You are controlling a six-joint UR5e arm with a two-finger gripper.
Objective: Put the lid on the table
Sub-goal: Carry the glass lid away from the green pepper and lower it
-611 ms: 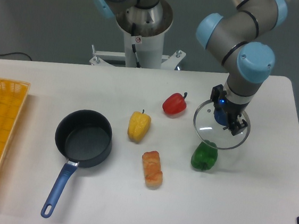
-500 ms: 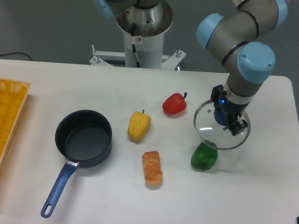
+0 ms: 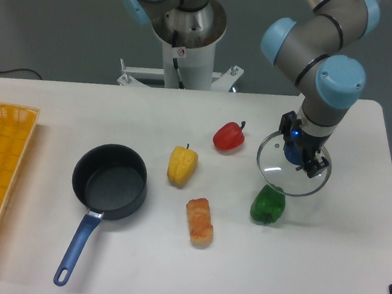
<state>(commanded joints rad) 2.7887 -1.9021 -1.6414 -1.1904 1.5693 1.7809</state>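
The gripper is clamped on the blue knob of the lid, holding it at the right side of the table, just above a green pepper and right of a red pepper. The lid looks carried, not yet set down. Next it needs lowering onto bare tabletop clear of the green pepper, then release. No writing can be read.

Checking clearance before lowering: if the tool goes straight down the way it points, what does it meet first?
Probably bare table. The tool holds the lid, whose near edge overlaps the green pepper in view; depth is unclear.
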